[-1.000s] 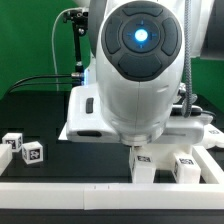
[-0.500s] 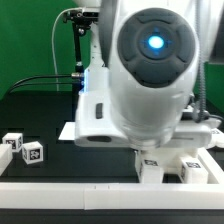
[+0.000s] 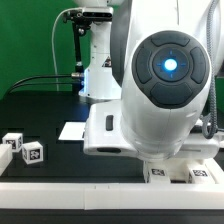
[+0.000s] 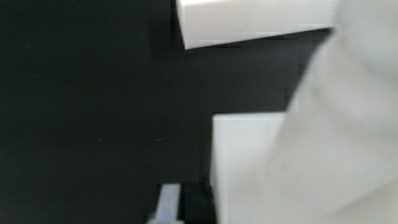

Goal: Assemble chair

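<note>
- I am looking at the arm (image 3: 165,90); its rounded housing with the blue light is filling most of the exterior view and hiding the gripper there.
- I am reading the gripper as pressed together. In the blurred wrist view I am not managing to tell whether anything is pinched in it.
- I am seeing the chair partly assembled. Two small tagged blocks (image 3: 32,153) are sitting side by side on the black table (image 3: 40,110) at the exterior view's left, near the white border rail (image 3: 60,190).
- Two more tagged white pieces (image 3: 160,173) are showing just under the arm at the exterior view's right, close to the same rail.
- A flat white shape (image 3: 70,130) is lying on the table beside the arm; I cannot tell what it is.
- In the wrist view a white block (image 4: 249,22) is standing out against the table, and a pale blur (image 4: 338,140) is sitting close to the lens.
</note>
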`<state>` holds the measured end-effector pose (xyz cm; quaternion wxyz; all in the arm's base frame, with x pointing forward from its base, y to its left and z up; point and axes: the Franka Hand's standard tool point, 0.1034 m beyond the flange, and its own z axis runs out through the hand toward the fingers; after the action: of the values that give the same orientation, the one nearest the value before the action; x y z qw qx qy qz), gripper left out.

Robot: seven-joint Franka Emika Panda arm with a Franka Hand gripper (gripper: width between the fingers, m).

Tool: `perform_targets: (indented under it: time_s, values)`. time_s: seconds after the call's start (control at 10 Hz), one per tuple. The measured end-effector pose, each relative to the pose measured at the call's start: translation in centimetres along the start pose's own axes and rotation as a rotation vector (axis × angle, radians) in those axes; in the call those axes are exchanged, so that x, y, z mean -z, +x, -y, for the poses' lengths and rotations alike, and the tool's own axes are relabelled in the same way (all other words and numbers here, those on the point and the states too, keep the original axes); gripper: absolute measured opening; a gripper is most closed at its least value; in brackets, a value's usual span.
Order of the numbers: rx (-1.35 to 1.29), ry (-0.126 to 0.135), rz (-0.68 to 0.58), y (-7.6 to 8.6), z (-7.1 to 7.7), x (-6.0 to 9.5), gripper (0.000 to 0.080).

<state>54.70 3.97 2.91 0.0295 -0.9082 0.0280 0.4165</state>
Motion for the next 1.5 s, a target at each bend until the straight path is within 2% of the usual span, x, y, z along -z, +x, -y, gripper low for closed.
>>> perform_targets:
  time_s: [0.3,0.4,0.5,0.7,0.8,0.9,1.0,1.1,1.2,1.4,1.5]
  values:
    - [0.021,0.009,0.002,0.0,-0.6,0.0,0.003]
    - [0.02,0.009,0.002,0.0,-0.7,0.0,0.0221]
    - [0.019,0.009,0.002,0.0,-0.8,0.0,0.0221]
    - [0.016,0.011,0.002,0.0,-0.9,0.0,0.0559]
    - [-0.001,0.013,-0.001,0.1,-1.0,0.2,0.0559]
    - [-0.014,0.015,-0.013,0.2,-1.0,0.7,0.0631]
    - [-0.036,0.022,-0.013,0.2,-1.1,1.5,0.0631]
    - [-0.034,0.024,-0.099,1.2,-1.2,2.9,0.0646]
    - [-0.038,0.033,-0.205,1.6,-1.5,4.5,0.0646]
    - [-0.035,0.046,-0.281,0.0,-2.3,6.7,0.0649]
    - [-0.034,0.049,-0.378,-0.1,-2.4,8.5,0.0649]
